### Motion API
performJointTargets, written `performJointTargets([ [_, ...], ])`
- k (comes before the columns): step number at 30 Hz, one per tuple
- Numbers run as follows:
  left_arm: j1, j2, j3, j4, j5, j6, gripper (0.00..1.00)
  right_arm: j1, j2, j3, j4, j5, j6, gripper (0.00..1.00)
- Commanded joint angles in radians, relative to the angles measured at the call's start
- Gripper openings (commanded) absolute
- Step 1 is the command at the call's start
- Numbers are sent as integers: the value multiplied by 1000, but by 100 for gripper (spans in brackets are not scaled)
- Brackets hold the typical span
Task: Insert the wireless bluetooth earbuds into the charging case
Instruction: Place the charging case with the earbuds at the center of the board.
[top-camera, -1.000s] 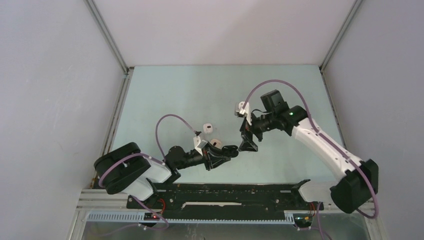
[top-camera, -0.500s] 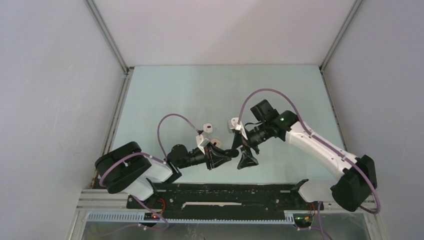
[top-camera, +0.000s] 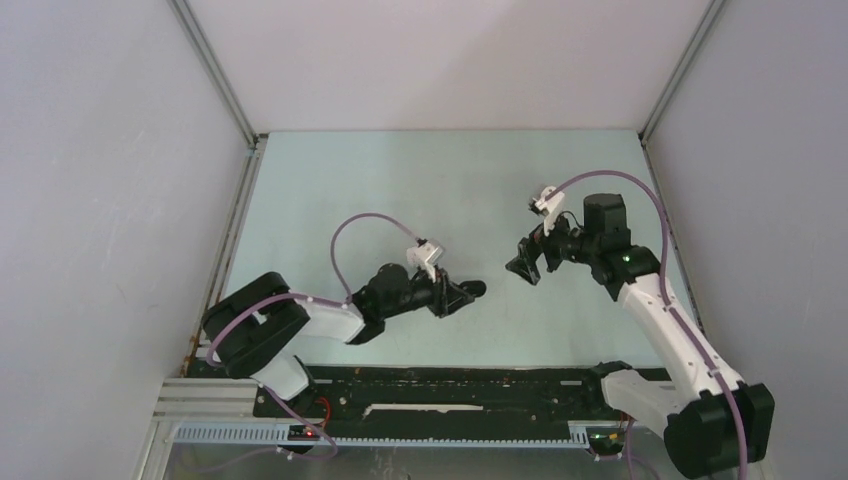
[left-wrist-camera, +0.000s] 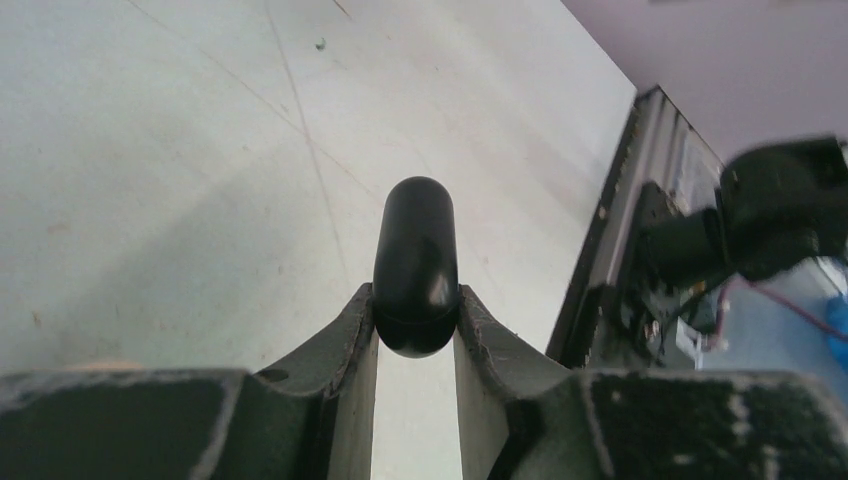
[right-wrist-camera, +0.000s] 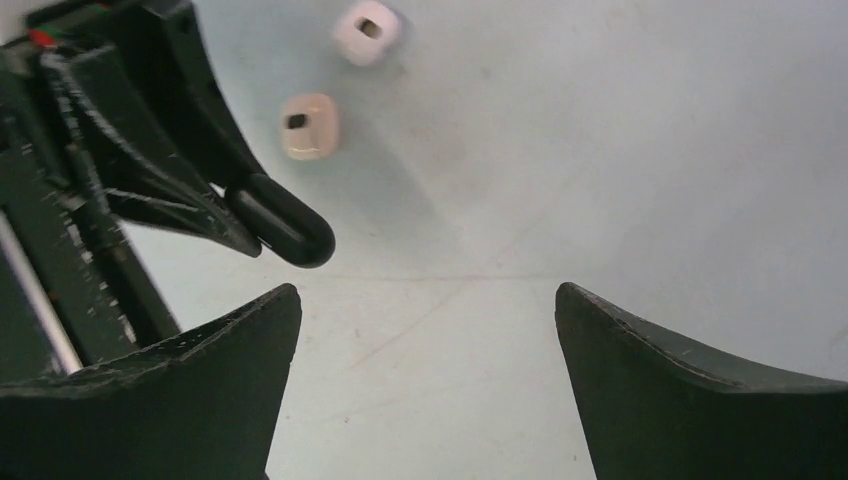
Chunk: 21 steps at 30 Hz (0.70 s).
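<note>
Top, left-wrist and right-wrist views of one table (top-camera: 400, 180). Two grippers, one charging case, two earbuds. The left gripper (left-wrist-camera: 415, 300) is closed on the single charging case (left-wrist-camera: 415, 250), a glossy black capsule pinched at its near end between the fingers and projecting forward above the table. The right gripper (right-wrist-camera: 428, 300) faces it, well apart, spread wide and holding nothing. The two earbuds, one white (right-wrist-camera: 366, 30) and one pinkish-white (right-wrist-camera: 308, 125), lie near each other on the table just beyond the case.
</note>
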Motion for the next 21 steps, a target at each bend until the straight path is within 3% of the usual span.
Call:
performJointTargets([
  [1,7,30,245,-379,-79,-91,2,-25,29,54,69,171,111,100],
  [7,16,177,512,-642,-64,-156,11,-32,-56,11,144,379,112,100],
  [13,23,320,626,-615,-16,-306,16,-61,-95,-2,166,463,124,100],
  [21,50,442,694,-629,32,-390,26,-63,-77,-2,149,407,106,100],
])
